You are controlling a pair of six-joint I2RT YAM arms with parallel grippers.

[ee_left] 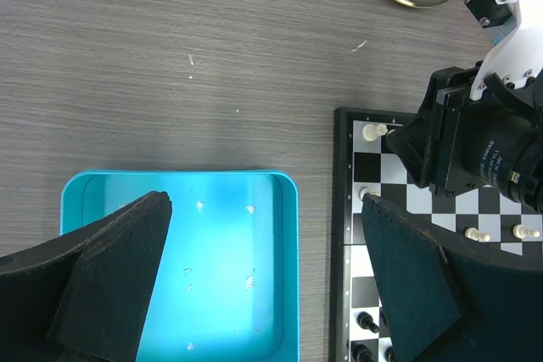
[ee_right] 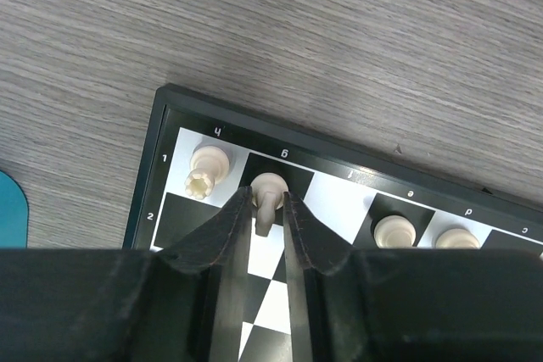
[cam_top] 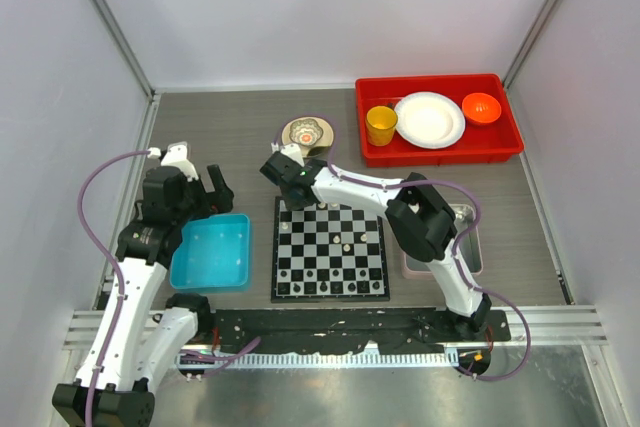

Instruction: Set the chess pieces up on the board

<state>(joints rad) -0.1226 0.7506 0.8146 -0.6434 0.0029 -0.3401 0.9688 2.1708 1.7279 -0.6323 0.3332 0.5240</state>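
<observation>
Jaws of the right gripper (ee_right: 268, 203) stand only a sliver apart, one finger on each side of a cream piece (ee_right: 269, 184). The piece stands upright on the dark second square from the corner of the board (ee_right: 167, 125), in the outermost row. Whether the fingers press it or merely flank it, I cannot tell. At 9 o'clock of that piece, on the corner square just beside it, stands a cream rook (ee_right: 206, 171). At 3 o'clock, along the same row, two more cream pieces (ee_right: 394, 231) show their heads past the finger.

Seen from above, this gripper is at the board's far left corner, at 11 o'clock of its centre. A few cream pieces stand near mid-board, and black pieces (cam_top: 300, 289) line the near edge at 6 o'clock.

Jaws of the left gripper (ee_left: 263, 281) are spread wide and hold nothing. They hang above the blue bin (ee_left: 288, 209), which sits on the worktop (ee_left: 170, 57) just beside the board at 9 o'clock.

Around the board:
- **1 o'clock:** a red tray (cam_top: 440, 155) with a yellow cup (cam_top: 381, 125), a white plate (cam_top: 430, 119) and an orange bowl (cam_top: 481, 107).
- **12 o'clock:** a small gold-coloured dish (cam_top: 307, 133).
- **3 o'clock:** a grey tray (cam_top: 470, 250), partly under the right arm.
</observation>
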